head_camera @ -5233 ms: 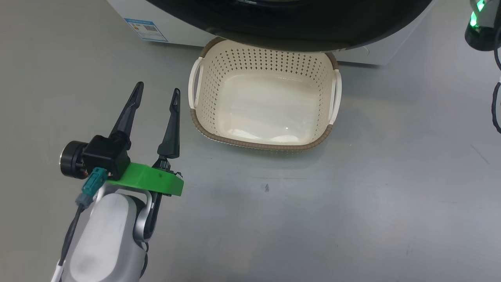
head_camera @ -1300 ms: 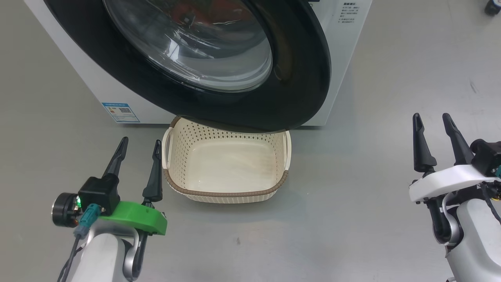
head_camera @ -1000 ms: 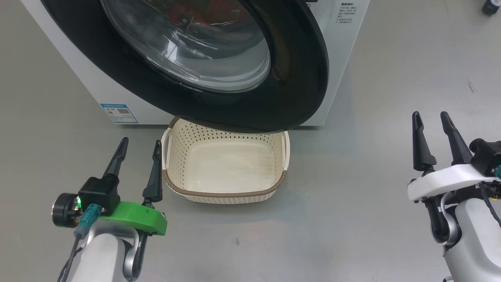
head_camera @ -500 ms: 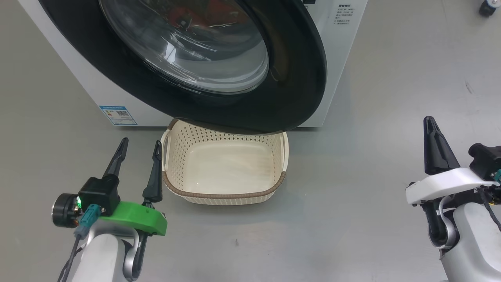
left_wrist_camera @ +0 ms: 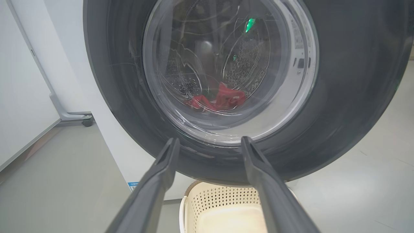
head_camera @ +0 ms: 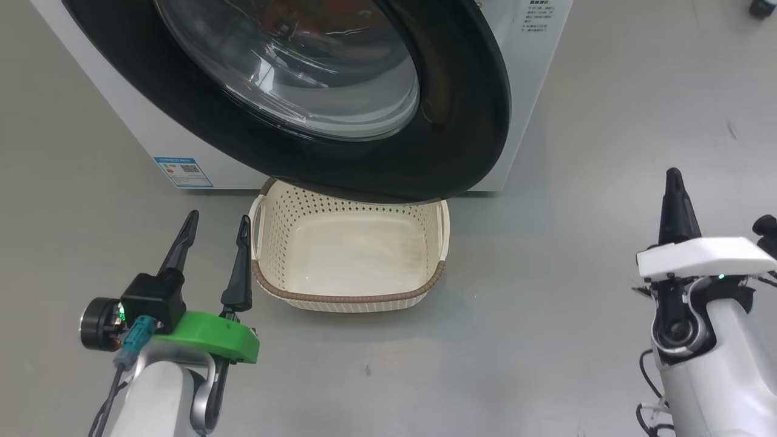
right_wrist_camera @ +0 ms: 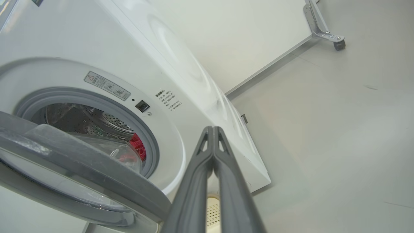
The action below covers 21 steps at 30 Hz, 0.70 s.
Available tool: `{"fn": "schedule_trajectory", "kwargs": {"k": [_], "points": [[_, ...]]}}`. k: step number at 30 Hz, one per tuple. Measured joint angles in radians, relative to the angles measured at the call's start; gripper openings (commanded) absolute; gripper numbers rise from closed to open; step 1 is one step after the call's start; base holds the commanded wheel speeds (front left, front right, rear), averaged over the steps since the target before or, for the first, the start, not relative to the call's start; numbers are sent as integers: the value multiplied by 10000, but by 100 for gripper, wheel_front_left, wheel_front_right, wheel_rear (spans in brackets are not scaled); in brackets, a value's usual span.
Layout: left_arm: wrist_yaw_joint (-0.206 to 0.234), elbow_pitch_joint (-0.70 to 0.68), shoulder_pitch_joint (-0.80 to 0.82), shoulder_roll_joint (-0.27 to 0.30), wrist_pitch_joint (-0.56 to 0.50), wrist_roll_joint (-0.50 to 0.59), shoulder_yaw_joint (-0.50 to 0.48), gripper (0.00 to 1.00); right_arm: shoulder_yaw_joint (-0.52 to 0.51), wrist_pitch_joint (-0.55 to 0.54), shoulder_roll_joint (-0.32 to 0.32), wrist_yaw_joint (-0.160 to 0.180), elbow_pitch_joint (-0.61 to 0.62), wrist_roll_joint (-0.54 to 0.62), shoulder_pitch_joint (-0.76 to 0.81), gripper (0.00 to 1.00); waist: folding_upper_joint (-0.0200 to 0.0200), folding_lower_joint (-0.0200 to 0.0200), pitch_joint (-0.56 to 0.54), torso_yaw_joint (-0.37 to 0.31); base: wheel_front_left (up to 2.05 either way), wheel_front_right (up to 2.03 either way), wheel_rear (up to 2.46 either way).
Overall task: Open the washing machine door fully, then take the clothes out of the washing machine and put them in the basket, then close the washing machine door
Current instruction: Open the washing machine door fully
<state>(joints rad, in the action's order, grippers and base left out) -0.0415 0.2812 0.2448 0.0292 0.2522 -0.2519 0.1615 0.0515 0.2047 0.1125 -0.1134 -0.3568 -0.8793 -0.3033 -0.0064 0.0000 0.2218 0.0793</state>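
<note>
The washing machine (head_camera: 534, 91) stands at the top of the head view. The washing machine door (head_camera: 467, 121), glossy black with a bulging glass window, hangs ajar and overhangs the far end of the empty cream basket (head_camera: 346, 298) on the floor. Red clothes (left_wrist_camera: 216, 100) show through the glass, and the clothes (right_wrist_camera: 137, 144) also lie in the steel drum behind the grey gasket. My left gripper (head_camera: 218, 218) is open just left of the basket, and in its own view this gripper (left_wrist_camera: 210, 141) points at the door (left_wrist_camera: 355, 81). My right gripper (head_camera: 675, 182) is shut on nothing, right of the machine (right_wrist_camera: 194, 81).
A blue sticker (head_camera: 182, 172) sits low on the machine's front. A grey frame foot with a caster (right_wrist_camera: 338, 43) stands by the white wall behind the machine, another caster (left_wrist_camera: 86, 122) at its other side. Bare grey floor spreads around both arms.
My right gripper has gone from open to shut, and its wrist has turned and drawn in a little. The left arm, door and basket have stayed put.
</note>
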Motion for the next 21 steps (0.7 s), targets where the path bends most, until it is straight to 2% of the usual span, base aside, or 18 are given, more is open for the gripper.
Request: {"fn": "schedule_trajectory", "kwargs": {"k": [6, 8, 9, 13, 14, 21], "points": [[-2, -84, 12, 2, 0, 0, 38, 100, -416, -1093, -464, -82, 31, -2169, -838, 0, 0, 0, 184, -6, 0, 0, 0], [-44, -96, 43, 0, 0, -2, 234, 100, -652, -1845, -439, -82, 50, -3294, -1288, 0, 0, 0, 296, 47, 0, 0, 0], [-44, -96, 43, 0, 0, -2, 234, 100, -652, -1845, -439, -82, 50, -3294, -1288, 0, 0, 0, 296, 47, 0, 0, 0], [-48, -171, 155, 0, 0, -33, 359, 100, -742, -2972, -426, -82, 63, -4660, -1900, 0, 0, 0, 457, 167, 0, 0, 0], [-48, -219, 239, 0, 0, -52, 399, 100, -759, -3544, -424, -82, 84, -5271, -2202, 0, 0, 0, 544, 236, 0, 0, 0], [-46, -313, 434, 0, 0, -171, 568, 100, -736, -5288, -385, -63, -15, -6550, -3160, 0, 0, 0, 873, 498, 0, 0, 0]]}}
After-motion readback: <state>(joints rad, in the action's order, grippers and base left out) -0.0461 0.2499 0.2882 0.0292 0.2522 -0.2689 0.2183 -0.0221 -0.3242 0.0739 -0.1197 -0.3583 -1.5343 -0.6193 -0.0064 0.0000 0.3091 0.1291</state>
